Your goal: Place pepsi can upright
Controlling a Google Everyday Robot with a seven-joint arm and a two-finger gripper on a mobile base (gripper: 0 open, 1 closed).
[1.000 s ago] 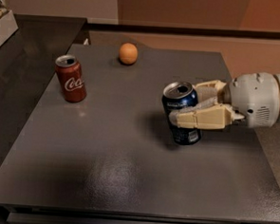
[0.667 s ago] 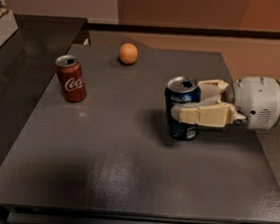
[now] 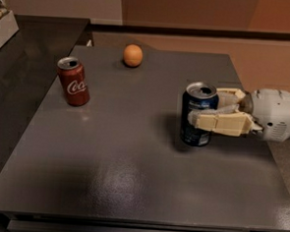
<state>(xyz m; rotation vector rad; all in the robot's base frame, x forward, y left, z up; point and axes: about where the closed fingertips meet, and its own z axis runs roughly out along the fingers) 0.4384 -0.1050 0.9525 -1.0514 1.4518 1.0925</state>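
Pepsi can stands upright
My gripper, centre right, grips it on the table (I judge only letting go remains).

Upright pepsi can held in claw, right side of table

A second ago the pepsi can leaned in my gripper, its top tipped left. Now it stands upright, base on the table. My gripper, at the table's right side and clamped across the can's middle, sits slightly further right, the can with it.
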